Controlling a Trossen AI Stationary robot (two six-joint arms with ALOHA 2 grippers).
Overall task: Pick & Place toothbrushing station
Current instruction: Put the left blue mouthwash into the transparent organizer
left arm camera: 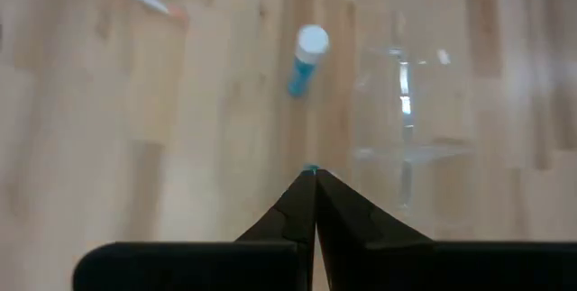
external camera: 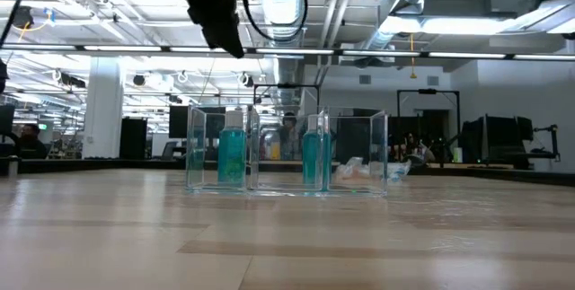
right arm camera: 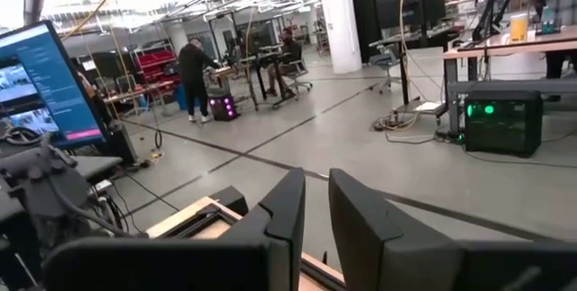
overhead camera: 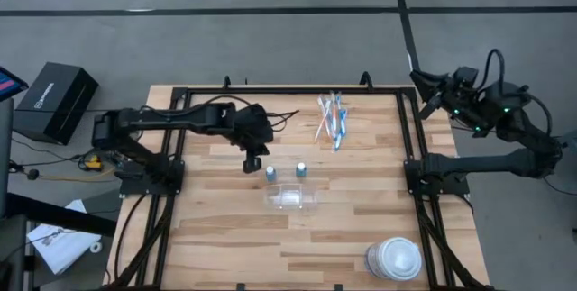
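Observation:
Two small blue-green tubes point(overhead camera: 270, 173) point(overhead camera: 300, 170) stand upright on the wooden table, seen in the low view point(external camera: 232, 157) point(external camera: 314, 157) through a clear plastic holder with compartments standing just in front of them. Several toothbrushes point(overhead camera: 332, 118) lie in a loose bundle near the far edge. My left gripper point(overhead camera: 250, 167) hangs shut in the air above and just left of the left tube point(left arm camera: 311, 170), pointing steeply down and holding nothing. My right gripper point(right arm camera: 315, 183) is raised off the table's far right corner point(overhead camera: 422, 82), pointing level, with a narrow empty gap between its fingers.
A white round lidded container point(overhead camera: 394, 259) sits near the table's near right corner. A black frame point(overhead camera: 270, 88) runs along the table's edges. A black box point(overhead camera: 56, 100) stands on the floor left of the table. People show far off in the room point(right arm camera: 194, 79).

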